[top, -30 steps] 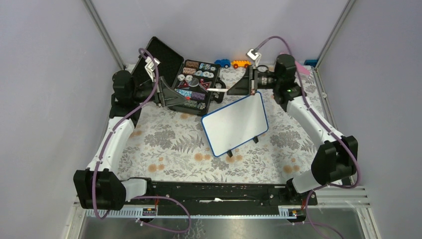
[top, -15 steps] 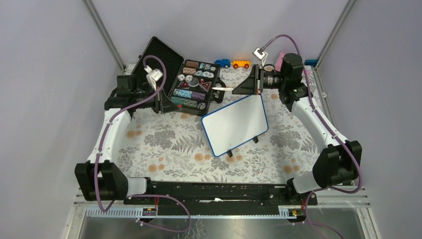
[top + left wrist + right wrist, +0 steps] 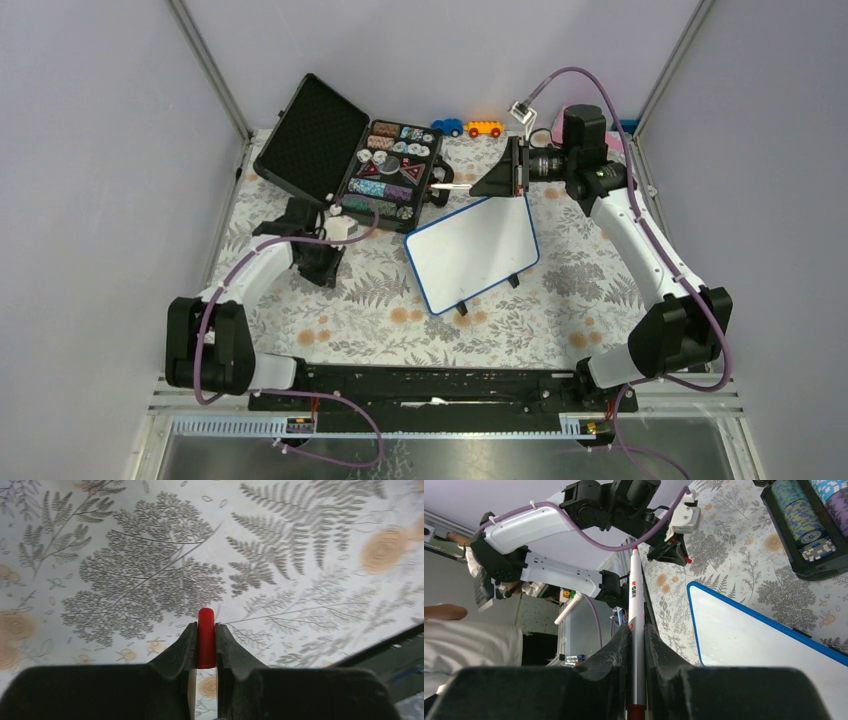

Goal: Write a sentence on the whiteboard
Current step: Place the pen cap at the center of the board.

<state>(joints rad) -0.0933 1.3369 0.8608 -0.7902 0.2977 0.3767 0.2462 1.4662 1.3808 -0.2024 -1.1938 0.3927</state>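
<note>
A: Where does the small white board with the thin blue frame [image 3: 472, 253] lie from the arm that has to write?

B: Mid-table, tilted, its long axis running from near-left to far-right, with two small black feet on its near edge. The right gripper [image 3: 472, 187] hangs just beyond the board's far long edge. From the right wrist view the board [image 3: 764, 645] lies low and to the right of the fingers. Its face is blank.

A: And what is that gripper doing?

B: Its jaws are pinched on a white marker pen with a red tip [image 3: 636, 595]. The pen's long axis runs straight out between the fingers, roughly level, aimed across the table towards the open black case of poker chips [image 3: 345, 160], not down at the board.

A: So the tip points away from the writing surface?

B: It looks that way. The coming move probably turns on swinging the pen's axis down and towards the near side until the tip meets the board's upper left part.

A: Could the left arm help?

B: It is well apart from the board. The left gripper [image 3: 205, 630] is low over the floral grey-and-orange tablecloth [image 3: 340, 300], left of the board, clamped on a small red cylindrical cap [image 3: 206, 617]. The right arm is clearly nearer, and it has the pen.
</note>
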